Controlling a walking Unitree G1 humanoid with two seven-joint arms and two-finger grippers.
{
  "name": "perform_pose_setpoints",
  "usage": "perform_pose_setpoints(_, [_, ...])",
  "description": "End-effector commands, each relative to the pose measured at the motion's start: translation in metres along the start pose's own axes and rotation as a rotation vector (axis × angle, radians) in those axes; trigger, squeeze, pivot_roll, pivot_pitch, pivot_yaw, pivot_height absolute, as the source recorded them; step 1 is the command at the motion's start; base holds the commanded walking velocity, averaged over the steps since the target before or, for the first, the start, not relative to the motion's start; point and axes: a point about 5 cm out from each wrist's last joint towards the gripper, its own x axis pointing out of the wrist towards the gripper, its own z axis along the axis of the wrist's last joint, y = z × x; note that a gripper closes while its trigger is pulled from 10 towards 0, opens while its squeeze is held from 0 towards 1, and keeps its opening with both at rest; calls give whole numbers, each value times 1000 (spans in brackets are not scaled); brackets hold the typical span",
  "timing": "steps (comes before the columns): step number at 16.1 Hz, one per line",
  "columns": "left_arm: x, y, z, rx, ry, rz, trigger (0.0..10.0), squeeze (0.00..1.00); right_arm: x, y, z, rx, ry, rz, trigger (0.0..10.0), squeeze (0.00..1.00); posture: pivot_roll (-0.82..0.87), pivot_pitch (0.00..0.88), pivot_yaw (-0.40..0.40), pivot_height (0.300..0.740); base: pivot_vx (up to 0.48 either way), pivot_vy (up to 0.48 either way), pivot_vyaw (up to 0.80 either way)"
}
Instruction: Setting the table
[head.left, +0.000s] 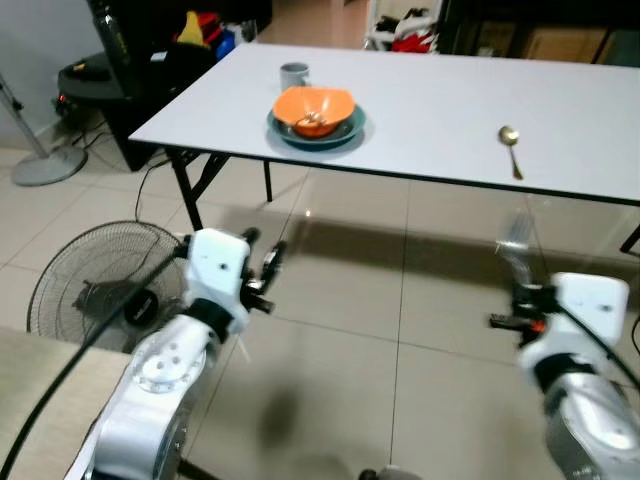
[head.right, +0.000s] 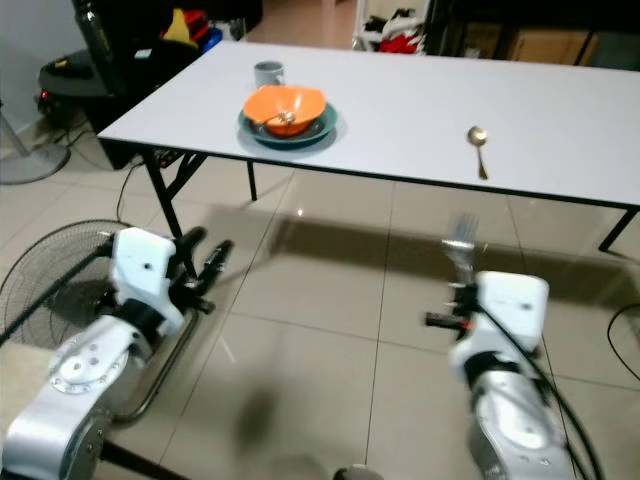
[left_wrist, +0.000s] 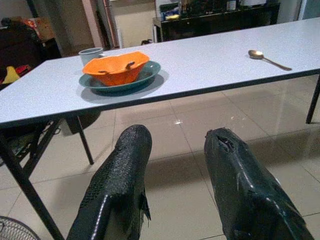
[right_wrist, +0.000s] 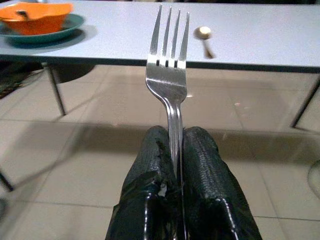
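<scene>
Standing short of the table (head.left: 430, 100), I judge the job partly done: a place is laid near the table's left end, and one piece of cutlery has not yet been put down. The right gripper (right_wrist: 176, 150) is clamped tight on the handle of a fork (right_wrist: 169, 65), tines pointing up and toward the table, held over the tiled floor (head.left: 380, 300) and well apart from the table edge. The left gripper (left_wrist: 175, 145) carries nothing; its two fingers stand apart with a clear gap between them, also over the floor. On the table, a green plate (head.left: 350, 131) bears an orange bowl (head.left: 314, 106). Something small lies inside the bowl; I cannot tell what it is. A grey cup (head.left: 294, 74) stands just behind the plate, and its contents cannot be seen. A spoon (head.left: 511, 148) lies by itself toward the right side of the table, well apart from the plate. What remains, in my judgement: close the distance to the table, set the fork beside the plate, and possibly bring the spoon over to the setting. A floor fan (head.left: 95, 285) stands near the left arm, which calls for care when walking forward.
</scene>
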Motion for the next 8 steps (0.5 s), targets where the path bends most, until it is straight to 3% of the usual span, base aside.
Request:
perform_pose_setpoints(1, [-2, 7, 1, 23, -2, 32, 10000, 0, 1, 6, 5, 12, -18, 29, 10000, 0, 47, 0, 31, 740, 0, 0, 0])
perform_pose_setpoints(3, [-2, 7, 1, 31, -4, 33, 10000, 0, 1, 5, 4, 6, -13, 25, 10000, 0, 47, 0, 31, 740, 0, 0, -494])
perform_pose_setpoints(8, [-1, 8, 2, 33, -3, 39, 10000, 0, 2, 5, 4, -9, -4, 30, 10000, 0, 48, 0, 32, 740, 0, -301, 0])
